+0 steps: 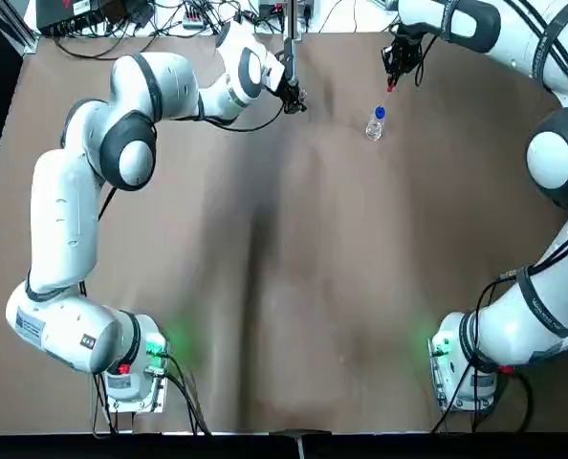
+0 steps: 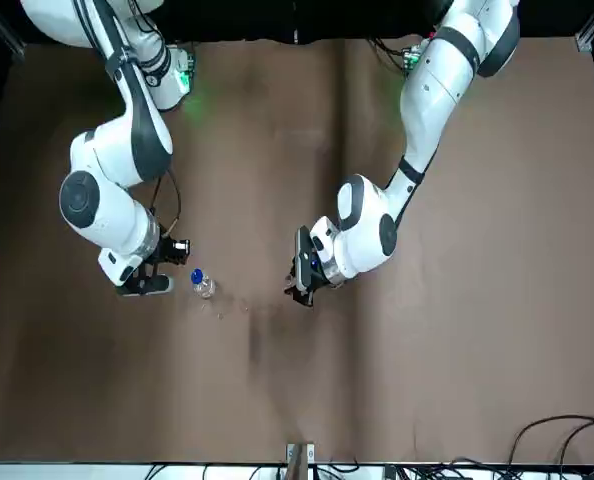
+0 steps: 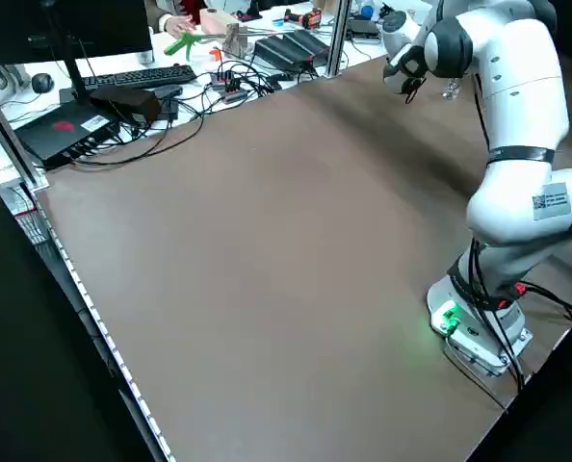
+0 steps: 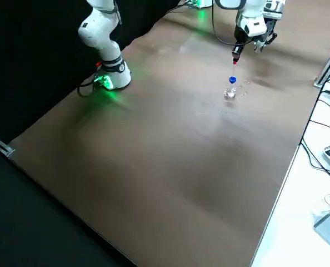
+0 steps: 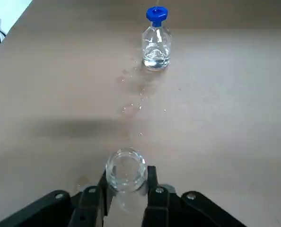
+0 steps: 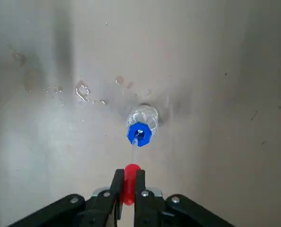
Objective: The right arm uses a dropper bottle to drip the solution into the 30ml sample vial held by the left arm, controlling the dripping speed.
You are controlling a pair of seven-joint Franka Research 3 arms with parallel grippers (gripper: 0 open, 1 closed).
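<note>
Just above the dropper bottle [image 5: 156,49], which stood upright on the table [image 5: 235,104], my right gripper [image 6: 129,172] had the red bulb [image 6: 130,191] pinched between its fingers. The clear stem [image 6: 134,150] reached down to the bottle's blue collar [image 6: 139,134]; I could not tell how far its tip went in. Left of the bottle and apart from it, my left gripper [image 5: 127,173] grasped the sample vial [image 5: 125,163], open mouth up. Drops [image 5: 140,107] lay beside the bottle.

The bulb was likely soft rubber, so I judged that each slight squeeze would push liquid out; it wanted a light grip high on the red part, leaving the stem free, since thin glass or plastic could snap or bend. The vial seemed light, smooth and breakable, slippery if wet, and best taken below its rim with even, modest pressure.
</note>
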